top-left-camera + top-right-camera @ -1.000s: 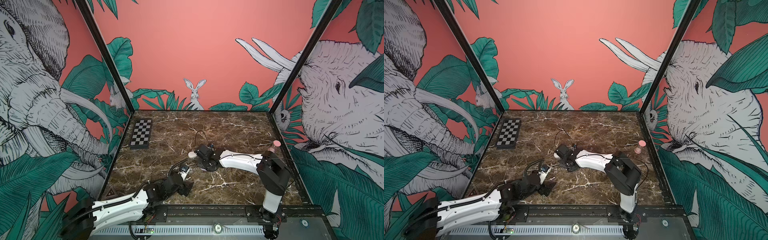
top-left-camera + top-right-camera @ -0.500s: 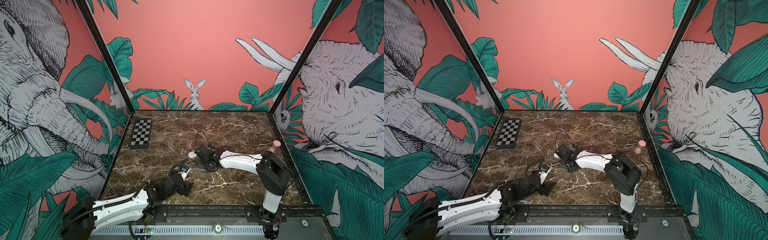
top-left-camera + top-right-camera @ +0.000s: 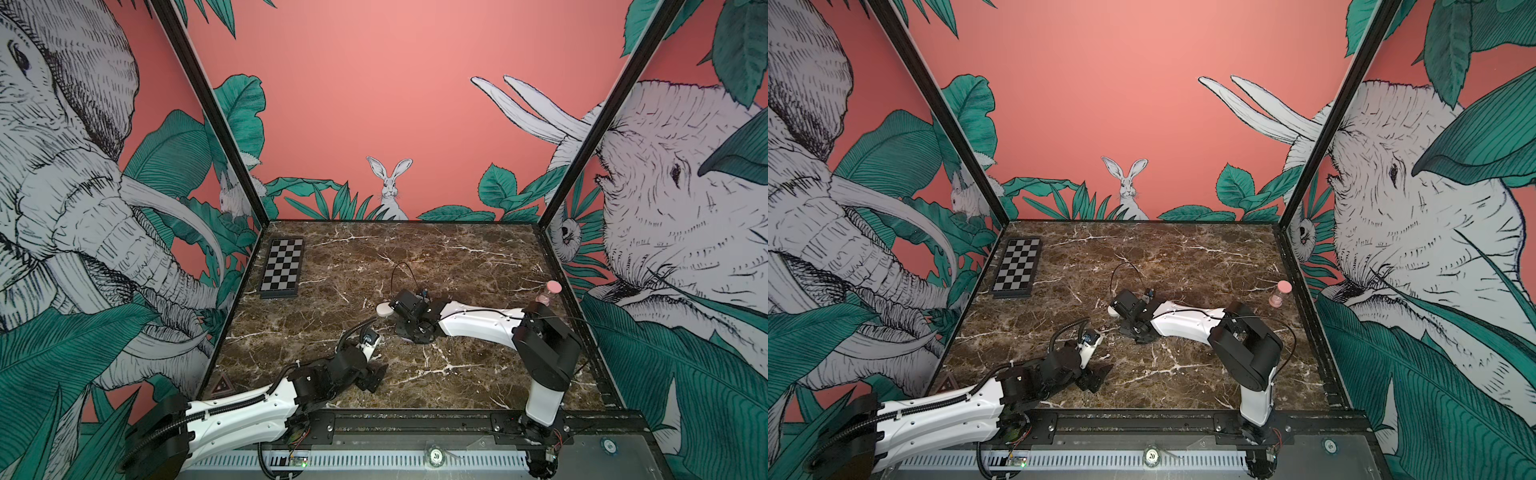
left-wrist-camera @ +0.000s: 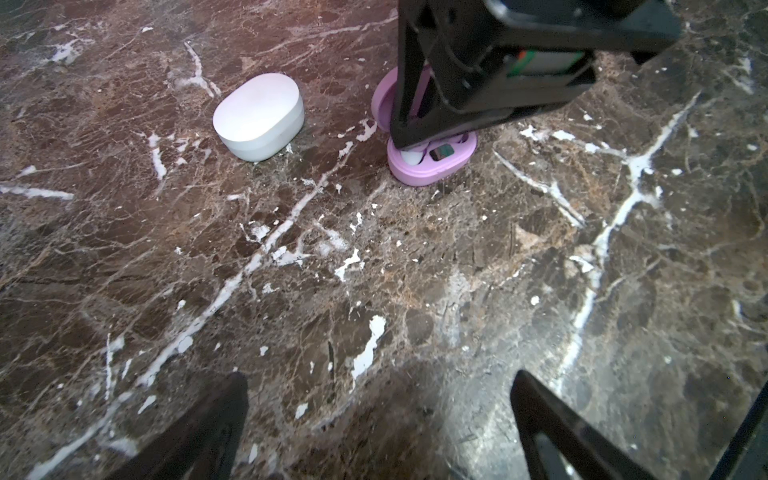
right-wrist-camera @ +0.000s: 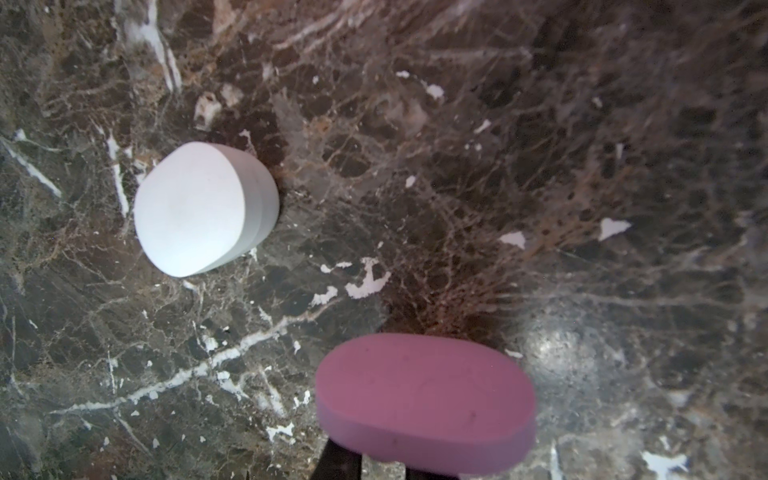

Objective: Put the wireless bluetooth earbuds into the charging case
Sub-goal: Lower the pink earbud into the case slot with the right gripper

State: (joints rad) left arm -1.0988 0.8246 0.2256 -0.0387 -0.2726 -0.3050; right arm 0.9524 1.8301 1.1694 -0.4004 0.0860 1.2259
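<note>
We mark the right gripper (image 4: 436, 133) nearly closed, directly over the open lilac case (image 4: 419, 174), can't tell if it pinches anything; one white earbud (image 4: 410, 157) sits in the case's well beside its tips; left gripper (image 4: 374, 432) wide open, empty, well apart from the case, so the right one is nearer

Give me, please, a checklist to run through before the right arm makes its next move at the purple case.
1. Purple case lid raised: ok.
2. Pale earbud in its well, fully seated: cannot tell.
3. Right gripper clear of the case: not ok, down at its base.
4. Left gripper open, standing apart: ok.
5. White case opened for its buds: not ok, closed.
</note>
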